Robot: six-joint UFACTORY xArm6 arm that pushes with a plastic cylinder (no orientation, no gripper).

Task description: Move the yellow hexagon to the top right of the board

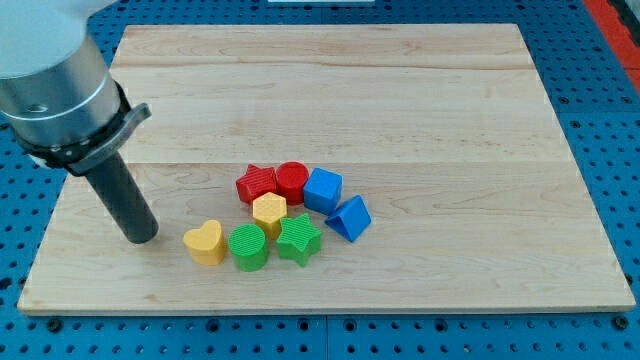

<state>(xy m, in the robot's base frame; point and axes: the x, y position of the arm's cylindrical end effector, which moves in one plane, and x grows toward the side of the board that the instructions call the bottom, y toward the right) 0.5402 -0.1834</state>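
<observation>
Resting on the board: my tip [141,237] sits on the wooden board [330,90], near the view's left edge. It has no claws, so it holds nothing; it only pushes.
Touching: my tip touches no block.
Yellow heart [205,242]: the block nearest my tip, just to the view's right of it, with a small gap between.
Green round block [248,247]: to the view's right of my tip, past the yellow heart and right beside it.
Green star [298,239]: farther to the view's right of my tip, pressed close to the green round block.
Yellow hexagon [269,211]: to the view's right of my tip and a little toward the view's top. It sits in the middle of the bunch, with blocks close on every side. It is well apart from the board's top right corner.
Red star [257,184]: up and to the view's right of my tip, just above the yellow hexagon.
Red round block [292,180]: beside the red star, farther from my tip.
Blue blocks: a blue chunky one [323,189] and a blue wedge-like one [350,217] lie farthest from my tip. Their exact shapes are hard to make out.
Cut off: the grey arm body [55,85] runs out of the view's top left corner.
Hidden: the board's corner behind the arm.
Writing: none can be read.
</observation>
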